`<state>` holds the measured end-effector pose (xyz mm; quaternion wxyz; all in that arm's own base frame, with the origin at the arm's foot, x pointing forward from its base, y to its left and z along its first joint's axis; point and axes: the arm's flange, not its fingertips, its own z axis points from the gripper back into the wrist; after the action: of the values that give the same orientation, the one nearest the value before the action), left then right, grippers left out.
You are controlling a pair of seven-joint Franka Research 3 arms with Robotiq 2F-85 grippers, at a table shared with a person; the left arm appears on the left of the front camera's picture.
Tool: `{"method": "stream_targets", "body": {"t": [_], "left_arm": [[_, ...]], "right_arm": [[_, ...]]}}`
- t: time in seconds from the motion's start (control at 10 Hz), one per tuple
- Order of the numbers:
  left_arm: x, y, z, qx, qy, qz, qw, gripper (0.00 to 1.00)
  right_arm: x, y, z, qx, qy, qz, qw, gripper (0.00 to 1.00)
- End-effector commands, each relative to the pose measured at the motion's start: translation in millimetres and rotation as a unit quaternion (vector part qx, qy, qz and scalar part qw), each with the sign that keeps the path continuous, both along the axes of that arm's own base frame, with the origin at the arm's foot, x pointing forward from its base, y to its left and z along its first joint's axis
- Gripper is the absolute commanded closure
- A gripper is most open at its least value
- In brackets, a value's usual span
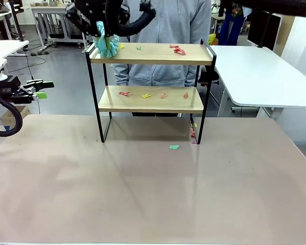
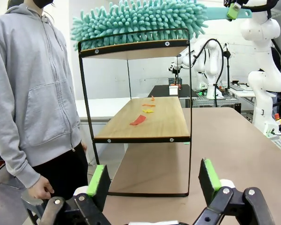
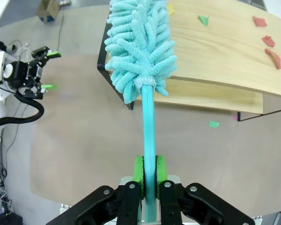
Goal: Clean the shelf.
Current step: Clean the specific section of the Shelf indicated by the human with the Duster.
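risk: shelf (image 1: 153, 53) at far middle of table (image 1: 143, 194), duster (image 3: 139, 47) resting on its top board's left end, right gripper (image 3: 149, 180) clamped on the handle, left gripper (image 2: 153, 176) open and empty; a heavy sweep may shove the light frame or drop scraps (image 1: 177, 50) onto the lower board.

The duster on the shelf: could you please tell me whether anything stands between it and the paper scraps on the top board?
Nothing visible does. The duster, held by the right gripper, rests on the left end of the top board; only bare wood lies between it and the paper scraps.
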<state>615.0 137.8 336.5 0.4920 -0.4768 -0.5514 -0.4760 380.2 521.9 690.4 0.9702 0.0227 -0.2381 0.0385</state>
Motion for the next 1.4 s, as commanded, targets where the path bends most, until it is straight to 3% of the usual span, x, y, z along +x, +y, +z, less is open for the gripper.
{"method": "stream_targets", "body": {"t": [0.0, 0.1, 0.2, 0.6, 1.3], "left_arm": [[-2, 0, 3, -0.002, -0.007, 0.002, 1.000, 0.00], [-2, 0, 3, -0.002, -0.007, 0.002, 1.000, 0.00], [-2, 0, 3, -0.002, -0.007, 0.002, 1.000, 0.00], [-2, 0, 3, -0.002, -0.007, 0.002, 1.000, 0.00], [-2, 0, 3, -0.002, -0.007, 0.002, 1.000, 0.00]], "right_arm": [[-4, -5, 1, 0.025, 0.022, -0.010, 0.999, 0.87], [-6, -8, 3, 0.030, 0.037, -0.008, 0.999, 0.87], [0, 0, -1, 0.005, 0.010, 0.001, 1.000, 0.87], [0, 0, -3, 0.009, 0.019, 0.001, 1.000, 0.87], [40, -82, -20, 0.024, 0.056, -0.078, 0.995, 0.87]]}}
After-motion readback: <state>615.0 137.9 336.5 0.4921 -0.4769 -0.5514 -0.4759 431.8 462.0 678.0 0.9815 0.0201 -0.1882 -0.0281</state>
